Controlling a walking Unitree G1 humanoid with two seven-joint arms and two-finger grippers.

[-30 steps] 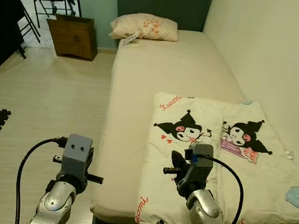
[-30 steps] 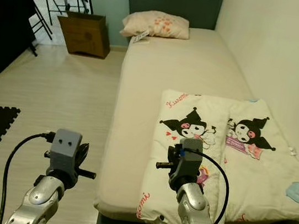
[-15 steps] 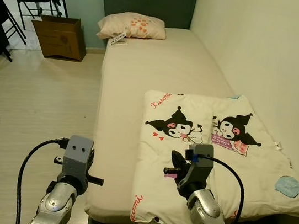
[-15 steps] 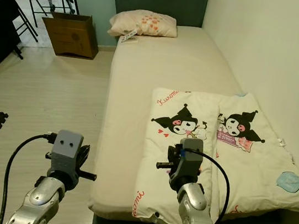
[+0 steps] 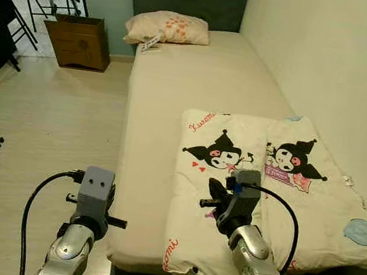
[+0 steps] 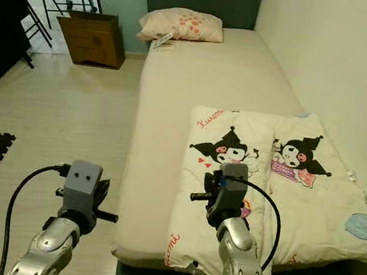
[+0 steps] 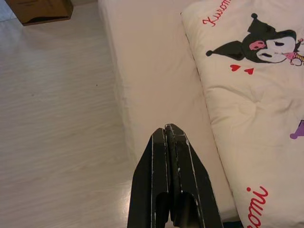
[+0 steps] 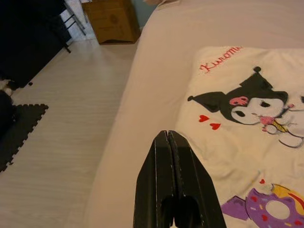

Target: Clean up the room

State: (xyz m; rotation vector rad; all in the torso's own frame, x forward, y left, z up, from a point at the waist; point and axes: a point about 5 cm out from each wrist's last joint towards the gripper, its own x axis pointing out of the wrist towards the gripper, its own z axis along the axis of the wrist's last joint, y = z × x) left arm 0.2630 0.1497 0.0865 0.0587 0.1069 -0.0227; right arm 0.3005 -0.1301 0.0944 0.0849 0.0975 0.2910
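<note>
Robot grippers, left gripper [image 7: 170, 130] and right gripper [image 8: 167, 135], both pinched closed and empty, hover before the folded cream cartoon-print quilt [image 5: 279, 185] on the beige bed [image 5: 174, 109]; next likely opening to grasp it.

the two eye views look forward and down from head height, standing at the foot end of the bed [image 5: 175, 102], which runs up the frame to the pillow [image 5: 167, 28] at upper centre. the right eye sits slightly aside, so everything shifts a little. each wrist view looks close along its own pressed-together black fingers: the left gripper [image 7: 167, 133] over the bed edge and floor [image 7: 57, 109], the right gripper [image 8: 168, 137] over the printed blanket [image 8: 247, 118]. all four share that blanket.
</note>
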